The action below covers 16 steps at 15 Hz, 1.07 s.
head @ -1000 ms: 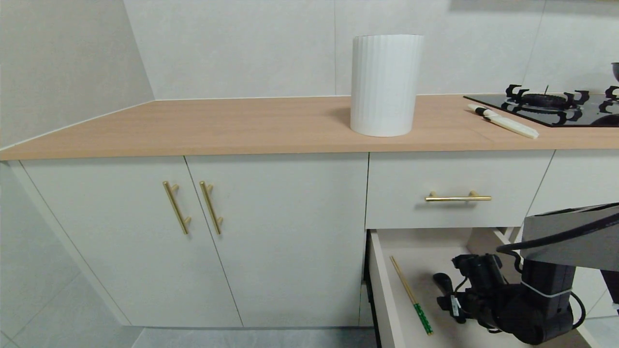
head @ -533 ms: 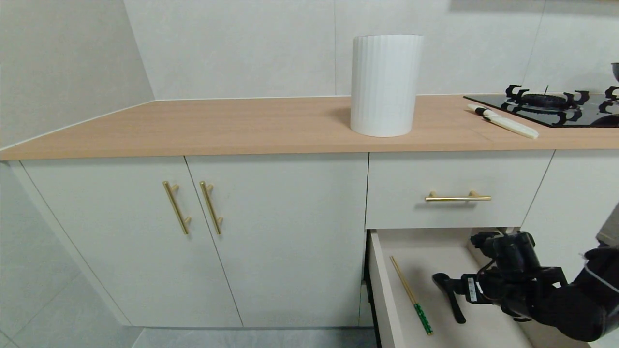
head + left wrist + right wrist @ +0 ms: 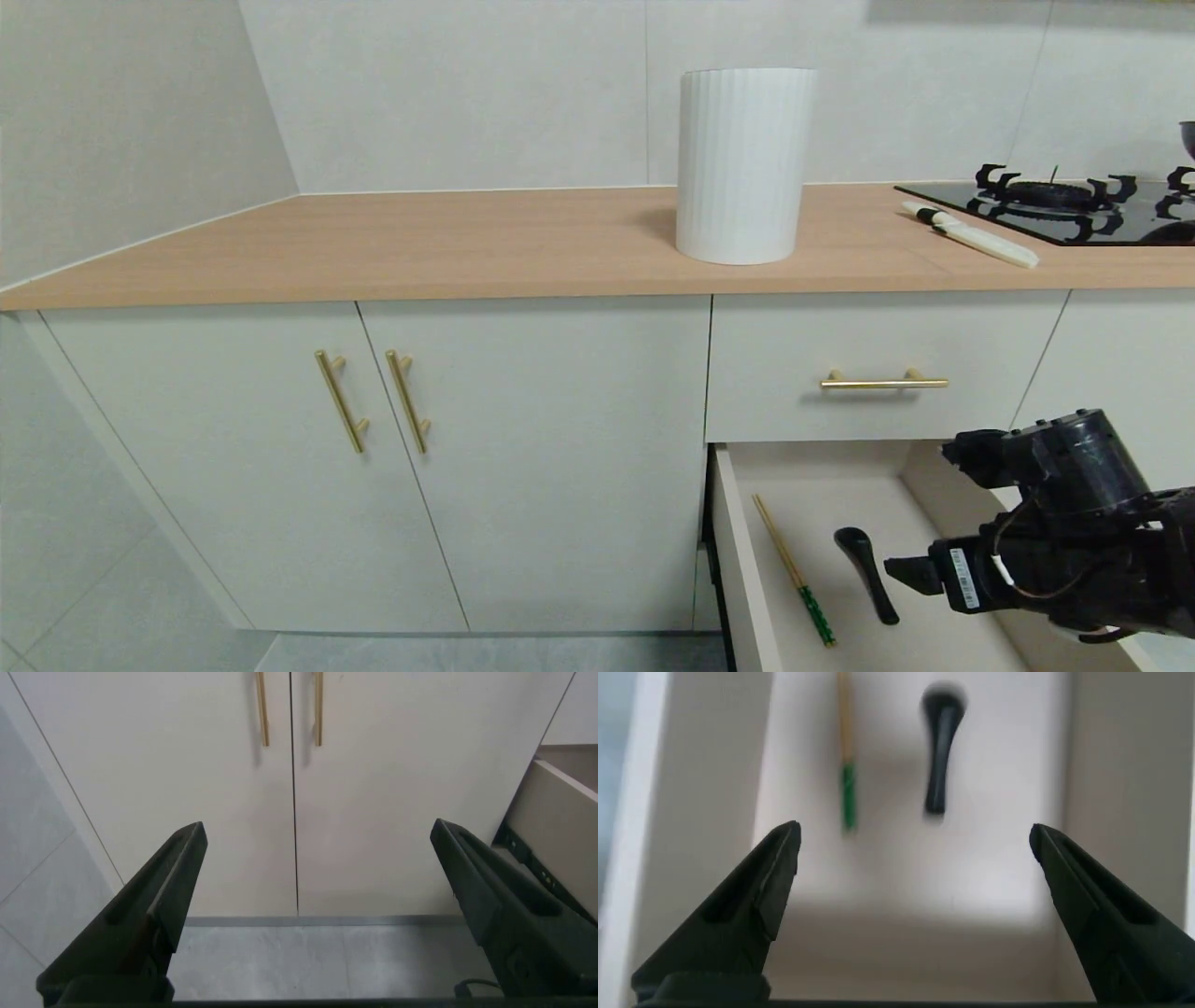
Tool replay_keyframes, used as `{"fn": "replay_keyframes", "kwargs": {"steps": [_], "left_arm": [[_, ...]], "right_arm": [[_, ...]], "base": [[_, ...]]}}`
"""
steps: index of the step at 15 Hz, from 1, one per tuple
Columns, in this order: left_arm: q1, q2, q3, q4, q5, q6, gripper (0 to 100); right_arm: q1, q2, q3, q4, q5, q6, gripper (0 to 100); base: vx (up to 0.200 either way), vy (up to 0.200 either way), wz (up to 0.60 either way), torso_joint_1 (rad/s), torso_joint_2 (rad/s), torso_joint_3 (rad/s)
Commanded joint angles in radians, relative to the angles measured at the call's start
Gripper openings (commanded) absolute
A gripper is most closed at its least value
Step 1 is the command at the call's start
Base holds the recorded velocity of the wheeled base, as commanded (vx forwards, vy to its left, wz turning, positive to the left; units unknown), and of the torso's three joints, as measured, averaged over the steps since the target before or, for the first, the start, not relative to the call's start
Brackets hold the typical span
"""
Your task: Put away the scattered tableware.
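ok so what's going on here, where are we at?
The right tool hangs open over the pulled-out drawer, holding nothing. A black spoon and a pair of chopsticks lie on the drawer floor, apart from each other. A white utensil lies on the countertop beside the stove, not yet put away. The left tool is open and empty, low in front of the cabinet doors.

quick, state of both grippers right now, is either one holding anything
Left gripper: open, empty.
Right gripper: open, empty, above the open drawer; the black spoon lies loose inside.
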Motion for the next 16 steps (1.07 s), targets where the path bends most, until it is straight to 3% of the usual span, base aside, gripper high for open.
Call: {"fn": "replay_keyframes", "kwargs": {"steps": [1, 8, 14, 16], "left_arm": [[0.0, 0.0, 0.0, -0.001, -0.001, -0.002, 100], [0.0, 0.0, 0.0, 0.0, 0.001, 0.0, 100], [0.0, 0.0, 0.0, -0.001, 0.001, 0.0, 100], [0.0, 0.0, 0.0, -0.001, 0.001, 0.0, 100]], "right_arm": [[0.005, -0.104, -0.045, 0.071, 0.041, -0.001, 100], [0.041, -0.108, -0.04, 0.142, 0.052, -0.012, 100], [0.064, -0.09, -0.036, 0.229, 0.084, -0.06, 100], [0.07, -0.045, -0.037, 0.288, 0.139, -0.093, 100]], "base": [[-0.2, 0.0, 0.0, 0.007, 0.0, 0.002], [-0.2, 0.0, 0.0, 0.002, 0.0, 0.002], [0.0, 0.0, 0.0, 0.0, 0.0, 0.0], [0.0, 0.0, 0.0, 0.0, 0.0, 0.0]]}}
